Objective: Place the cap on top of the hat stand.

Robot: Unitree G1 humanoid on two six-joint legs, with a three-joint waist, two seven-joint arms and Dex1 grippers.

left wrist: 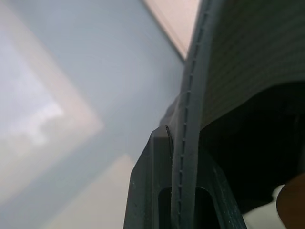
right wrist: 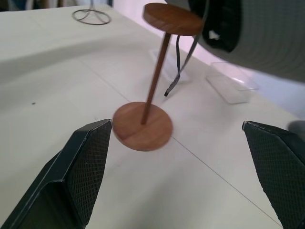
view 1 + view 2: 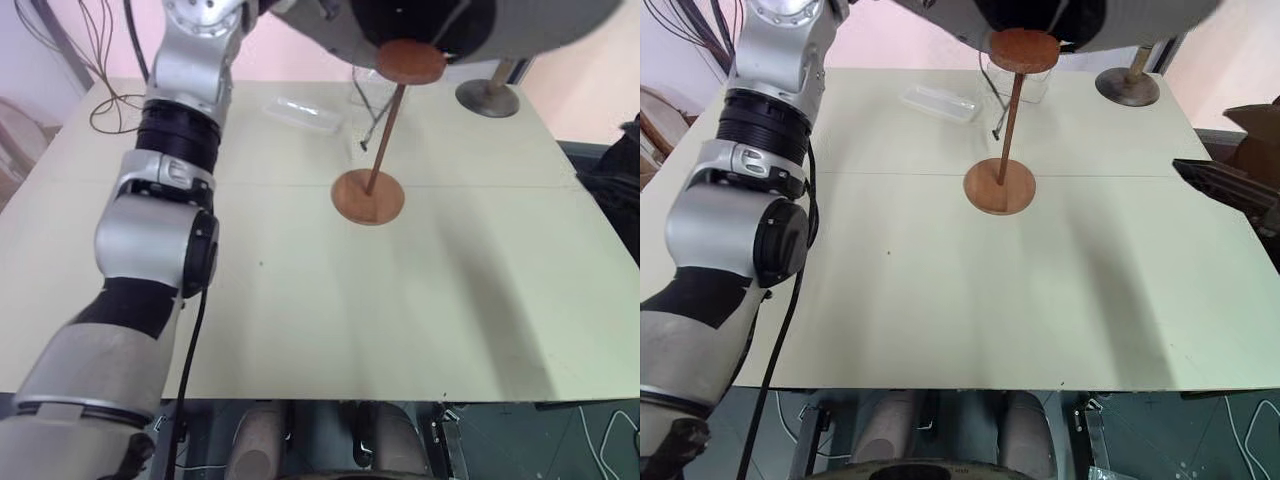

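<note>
Bystanders on the pale bench [image 3: 300, 330]

We see a clear plastic tray [image 3: 303, 113] just left of centre and a grey metal stand [image 3: 488, 96] far right, well apart.

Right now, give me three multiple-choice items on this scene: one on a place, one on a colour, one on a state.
1. Where is the cap?
A. held above the hat stand's top disc
B. flat on the table
C. on the floor

2. What colour is the hat stand?
A. blue
B. reddish-brown
C. white

3. How is the right gripper?
A. shut on the cap
B. shut on the rod
C. open, holding nothing

Answers: 1 A, the cap hangs over the disc. 2 B, wood tone. 3 C, fingers stand wide apart.
</note>
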